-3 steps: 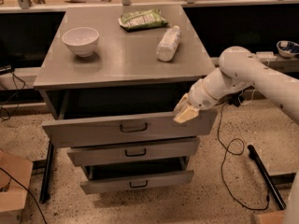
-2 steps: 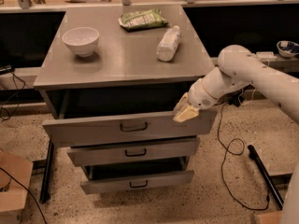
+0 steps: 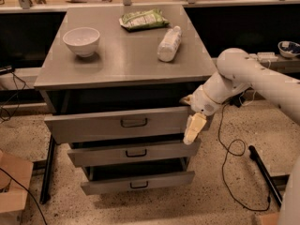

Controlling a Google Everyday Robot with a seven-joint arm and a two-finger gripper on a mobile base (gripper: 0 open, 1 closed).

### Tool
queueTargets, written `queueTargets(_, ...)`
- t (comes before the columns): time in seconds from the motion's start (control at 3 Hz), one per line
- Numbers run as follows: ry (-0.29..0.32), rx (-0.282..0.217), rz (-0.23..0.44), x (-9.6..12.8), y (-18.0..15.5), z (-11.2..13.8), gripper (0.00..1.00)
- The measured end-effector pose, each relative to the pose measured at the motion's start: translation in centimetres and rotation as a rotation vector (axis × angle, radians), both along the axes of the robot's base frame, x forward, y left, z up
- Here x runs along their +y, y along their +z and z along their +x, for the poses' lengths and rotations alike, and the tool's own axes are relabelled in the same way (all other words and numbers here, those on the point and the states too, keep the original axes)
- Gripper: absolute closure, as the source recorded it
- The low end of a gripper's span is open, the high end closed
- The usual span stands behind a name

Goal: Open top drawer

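Gripper: your gripper [image 3: 194,129] hangs at the right front corner of the top drawer [image 3: 93,124], pointing down. It is open.
Drawer: partly out beneath the tabletop [image 3: 126,55].
Change: the gripper has tipped more steeply down, while the drawer front has slid back in slightly.
Meaning: you're probably between pulls and are now about to grip the drawer again.

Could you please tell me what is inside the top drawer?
Only darkness shows inside the top drawer; its front and the countertop hide any contents. The gripper is at its right end.
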State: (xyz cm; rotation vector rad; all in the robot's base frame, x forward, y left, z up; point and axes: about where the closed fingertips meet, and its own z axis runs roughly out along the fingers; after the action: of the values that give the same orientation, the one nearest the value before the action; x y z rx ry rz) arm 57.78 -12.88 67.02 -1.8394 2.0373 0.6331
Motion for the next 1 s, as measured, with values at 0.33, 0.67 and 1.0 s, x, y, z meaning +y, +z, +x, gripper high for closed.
queueTargets(0.33,0.001,0.036,-0.012,-0.4,-0.1,-0.6,0.27)
queueTargets(0.67,0.002,0.036,-0.012,-0.4,0.4,-0.6,0.50)
queueTargets(1.0,0.110,0.099,-0.072,-0.5,-0.4,-3.0,0.78)
